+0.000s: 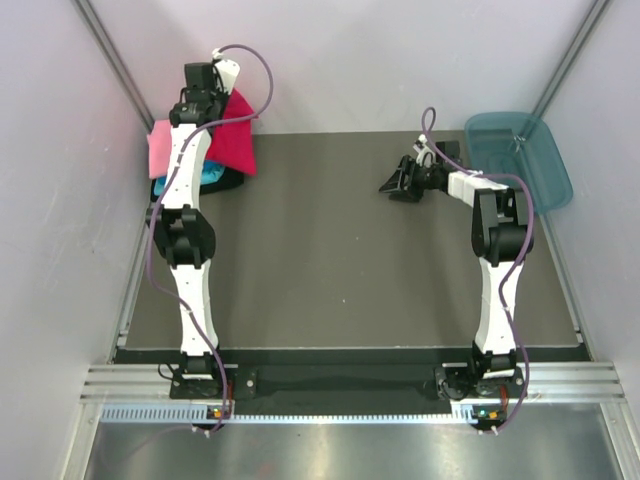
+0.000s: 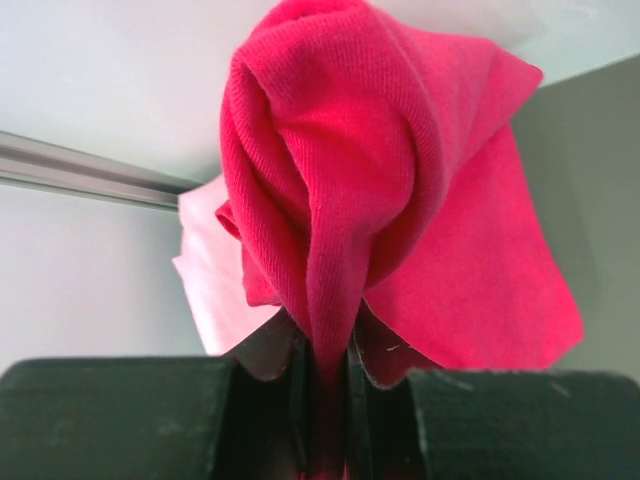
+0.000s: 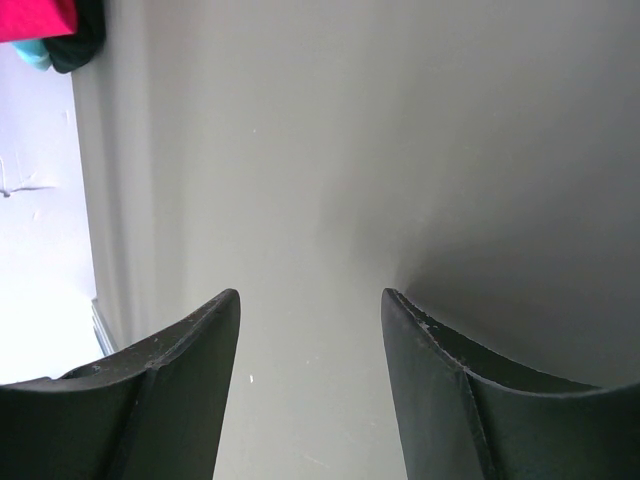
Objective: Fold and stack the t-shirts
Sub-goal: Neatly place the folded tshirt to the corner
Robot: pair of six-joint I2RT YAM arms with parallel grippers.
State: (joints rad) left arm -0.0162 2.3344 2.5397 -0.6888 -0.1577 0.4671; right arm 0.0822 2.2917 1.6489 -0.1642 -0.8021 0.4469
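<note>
We see the left gripper [image 2: 325,400] clamped on a fold of the red t-shirt [image 2: 400,200], lifted over the pile at the table's [image 1: 330,270] far-left corner. The right gripper [image 3: 310,340] hangs with jaws apart, holding nothing, near the teal tub [image 1: 520,155].

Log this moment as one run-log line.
left pincer: shut on red t-shirt, lifted at far-left pile | right pincer: open, holding nothing, above bare table | pink t-shirt: in pile
</note>
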